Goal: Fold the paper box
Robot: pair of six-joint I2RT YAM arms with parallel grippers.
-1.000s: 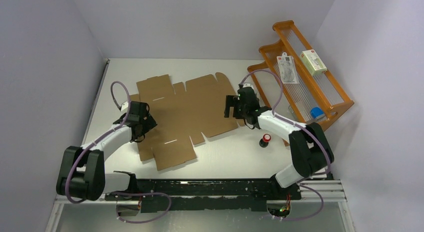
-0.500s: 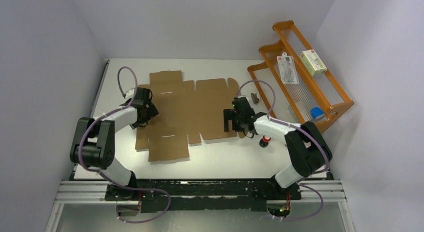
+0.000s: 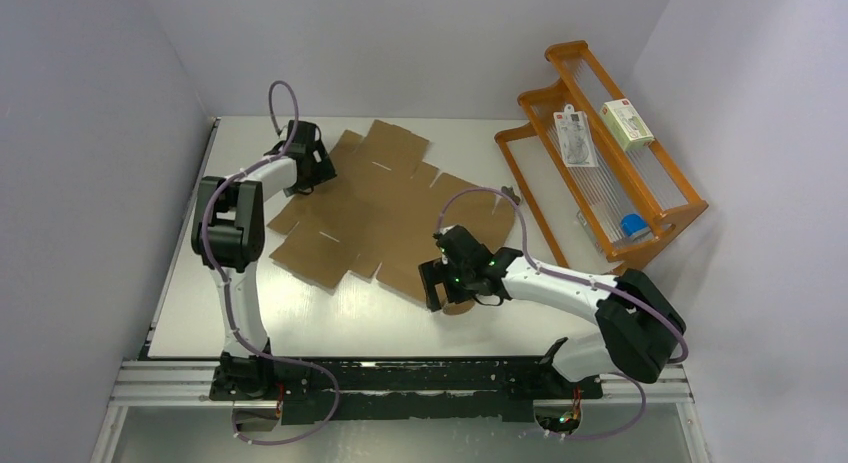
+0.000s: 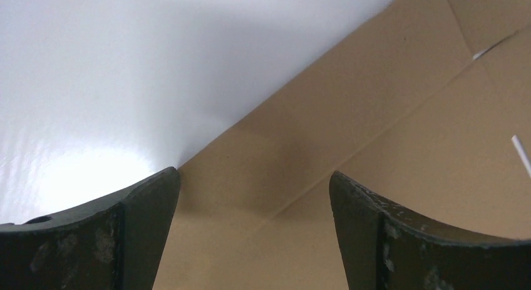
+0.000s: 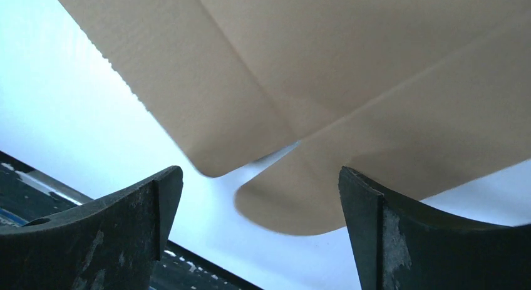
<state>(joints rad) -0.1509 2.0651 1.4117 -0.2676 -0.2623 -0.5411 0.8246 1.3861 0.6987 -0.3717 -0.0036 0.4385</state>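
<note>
Along the near edge of the table (image 3: 480, 323), a black mounting rail (image 3: 400, 378) carries both arm bases. Next out, right of centre, the right gripper (image 3: 437, 288) sits low at the near-right border of the paper box (image 3: 370, 213). Its jaws are spread wide and grip nothing. In the right wrist view two round-cornered flaps of the cardboard (image 5: 376, 64) lie ahead of the right gripper (image 5: 260, 174), with white table surface showing beneath and between them. No contact between fingers (image 5: 125, 227) and cardboard is visible. The paper box itself lies unfolded and flat at mid-table, turned at an angle to the table edges, with its creases and slits showing. At the far-left corner of the sheet the left gripper (image 3: 318, 175) reaches in from the left side. Its jaws are likewise parted and released. The left wrist view shows the sheet's edge (image 4: 376, 114) running diagonally below the left gripper (image 4: 253, 177); whether the fingertips press on it cannot be told. On the far right stands an orange wooden rack (image 3: 527, 101) holding a white-and-green carton (image 3: 627, 123), a blister pack (image 3: 577, 135) and a small blue item (image 3: 632, 225).
</note>
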